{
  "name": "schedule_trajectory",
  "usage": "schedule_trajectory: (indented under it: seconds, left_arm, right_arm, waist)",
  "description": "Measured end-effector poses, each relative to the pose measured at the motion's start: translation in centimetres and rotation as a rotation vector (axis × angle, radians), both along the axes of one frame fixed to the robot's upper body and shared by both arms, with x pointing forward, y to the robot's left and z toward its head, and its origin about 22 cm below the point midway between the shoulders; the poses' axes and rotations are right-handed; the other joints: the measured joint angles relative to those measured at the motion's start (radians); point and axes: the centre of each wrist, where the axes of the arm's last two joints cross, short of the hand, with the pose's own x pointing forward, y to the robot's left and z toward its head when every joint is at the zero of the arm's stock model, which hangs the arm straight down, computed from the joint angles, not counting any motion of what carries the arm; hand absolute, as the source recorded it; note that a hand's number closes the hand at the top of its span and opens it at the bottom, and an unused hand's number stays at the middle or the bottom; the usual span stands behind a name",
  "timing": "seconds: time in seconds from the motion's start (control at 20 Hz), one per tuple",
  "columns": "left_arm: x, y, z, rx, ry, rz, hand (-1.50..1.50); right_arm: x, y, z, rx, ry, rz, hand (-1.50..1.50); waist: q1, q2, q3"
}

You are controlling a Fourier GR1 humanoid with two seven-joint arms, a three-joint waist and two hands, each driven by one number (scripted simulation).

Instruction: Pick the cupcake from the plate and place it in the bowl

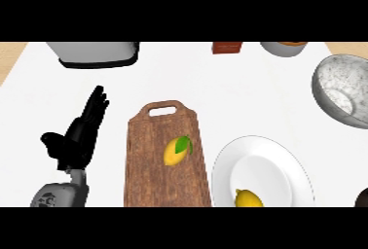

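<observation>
On the plate's (pixel 287 165) near rim sat the yellow cupcake (pixel 248 198); the right hand (pixel 363 197) was a dark sliver at the counter's (pixel 237 82) near right corner, its state untellable; the left hand (pixel 75 141) stood by the left edge, fingers straight and together, holding nothing; the bowl (pixel 345 92) lay at the far right edge

Cutting board (pixel 155 160): brown wood, visible grain, matt. Plate (pixel 277 165): white, smooth, glossy. Bowl (pixel 345 87): grey speckled, stone-like, slight sheen. Bench (pixel 215 82): white, smooth, matt. Left hand (pixel 75 138): black, matt.
</observation>
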Motion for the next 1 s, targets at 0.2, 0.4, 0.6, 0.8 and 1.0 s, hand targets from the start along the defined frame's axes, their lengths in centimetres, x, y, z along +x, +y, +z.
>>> schedule_trajectory:
  seconds: [0.2, 0.4, 0.6, 0.8, 1.0]
  left_arm:
    - [0.2, -0.5, -0.1, -0.004, 0.001, -0.014, 0.00]
    - [0.5, -0.2, 0.2, -0.005, -0.006, -0.027, 0.00]
    - [-0.1, -1.0, 0.1, -0.002, -0.006, -0.035, 0.00]
    - [0.6, -0.9, -0.7, -0.003, -0.007, -0.047, 0.00]
    - [1.0, -1.8, 0.1, 0.003, -0.010, -0.065, 0.00]
  right_arm:
    - [-0.7, -2.5, 4.2, -0.024, -0.024, -0.068, 1.50]
    - [-0.3, -4.0, 7.7, -0.009, -0.032, -0.143, 1.50]
    - [1.1, -5.1, 10.1, -0.006, -0.029, -0.222, 1.50]
    - [2.7, -5.2, 11.8, -0.016, -0.008, -0.273, 1.50]
    - [4.7, -6.2, 12.3, -0.108, -0.023, -0.374, 1.50]
  waist:
    - [0.017, 0.004, -0.001]
    - [0.035, 0.008, -0.001]
    - [0.050, 0.010, -0.001]
    - [0.056, 0.012, -0.001]
    - [0.071, 0.015, -0.001]
